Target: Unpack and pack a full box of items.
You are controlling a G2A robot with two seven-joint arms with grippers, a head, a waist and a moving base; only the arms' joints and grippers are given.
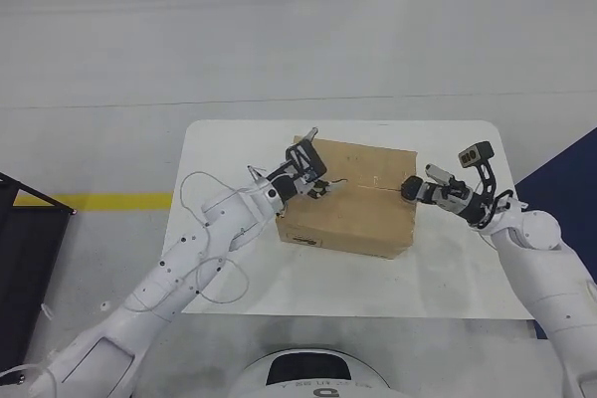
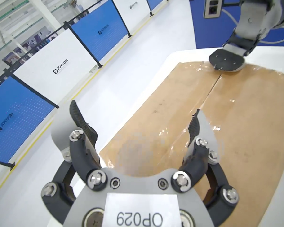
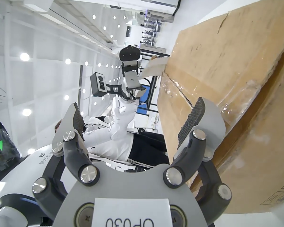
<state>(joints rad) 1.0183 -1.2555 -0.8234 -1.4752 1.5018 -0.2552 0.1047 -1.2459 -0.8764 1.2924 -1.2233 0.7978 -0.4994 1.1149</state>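
The box [image 1: 350,199] sits on the table [image 1: 448,284], closer to its far edge than its near one and turned a little askew, with bare tabletop in front of it and to either side. A seam [image 1: 363,185] runs left to right across the box's top. The left gripper [image 1: 321,186] is above the left end of that seam, and the right gripper [image 1: 411,189] is at the right end, where one of its fingers [image 2: 227,60] lies on the top edge of the box.

Printed tags [image 2: 139,210] on left gripper [image 2: 136,109], right gripper [image 3: 137,103]
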